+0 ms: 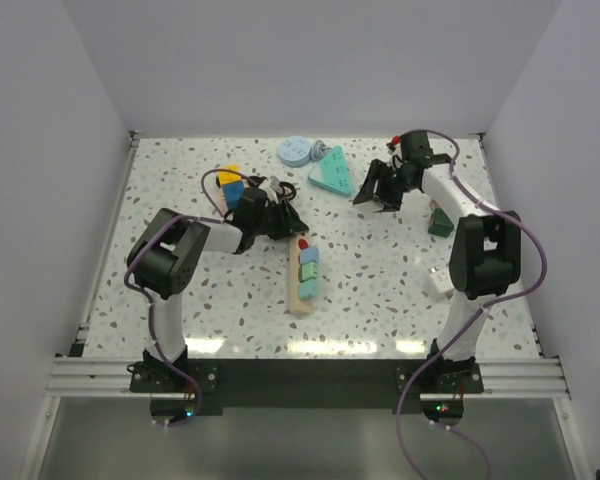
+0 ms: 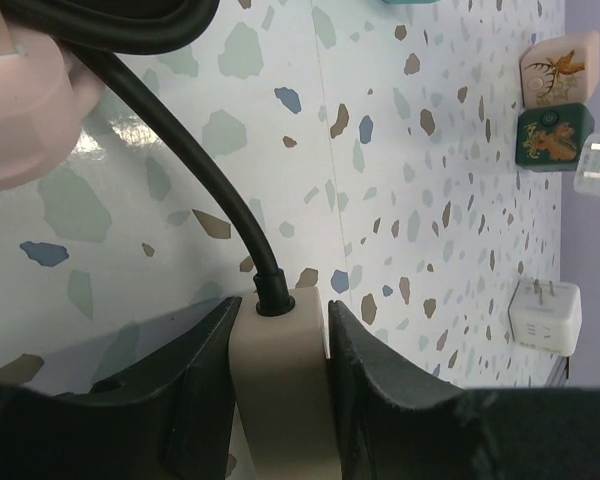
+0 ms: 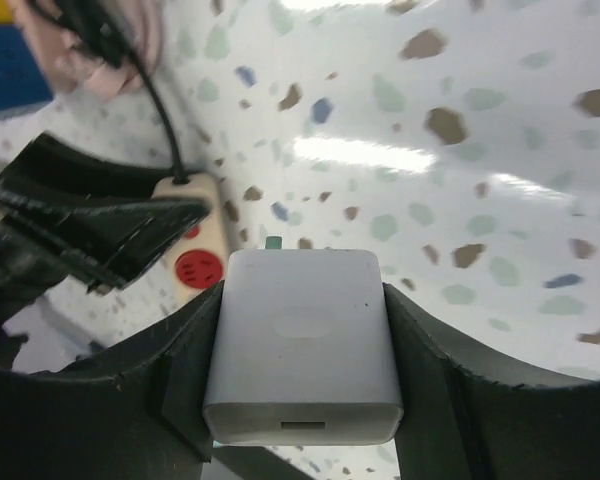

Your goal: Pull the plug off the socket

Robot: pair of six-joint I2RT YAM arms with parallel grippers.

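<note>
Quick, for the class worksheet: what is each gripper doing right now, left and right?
Left gripper: closed on the end of the socket.
Right gripper: closed on the white plug.

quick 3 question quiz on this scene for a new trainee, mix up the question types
1. True or false: the left jaws are shut on the cord end of the socket.
2. What do the right jaws hold? A) a white plug B) a teal triangular block C) a black cord
3. Fill in: in the right wrist view, the outlet nearest the socket's cord end is coloured ____.

Key: 1 true; 2 A; 3 red
</note>
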